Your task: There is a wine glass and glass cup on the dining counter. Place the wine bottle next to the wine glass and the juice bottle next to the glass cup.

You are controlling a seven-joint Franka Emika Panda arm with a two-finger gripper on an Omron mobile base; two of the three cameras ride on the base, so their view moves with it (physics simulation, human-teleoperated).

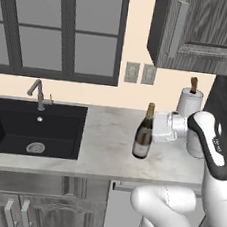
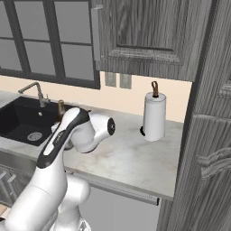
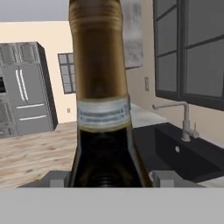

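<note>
the wine bottle (image 1: 143, 134) stands upright on the marble bench (image 1: 110, 155) at about 3 o'clock of the black sink (image 1: 31, 125), with the faucet (image 1: 38, 94) further off at 10 o'clock and the paper towel roll (image 1: 189, 102) behind it at 1 o'clock. the gripper (image 3: 105, 177) comes in level from the bottle's 3 o'clock side, hand pressed up against the bottle's shoulder in the left base view. the bottle's long axis runs straight up, square to the line of the hand.

in the hand view the bottle sits dead centre between the two finger tips (image 3: 56, 178), which flank its dark body low on either side with the glass right against them. i judge the jaws are pinching the bottle, not spread free of it, though the exact contact lies at the cropped bottom of the view. whether its base has left the bench i cannot tell.

the bottle is slim, dark glass, long neck wrapped in gold-brown foil, a pale band below the foil and a pale label on the body.

the next move, as i judge it, calls for a straight lift, then a carry to the dining counter.
</note>
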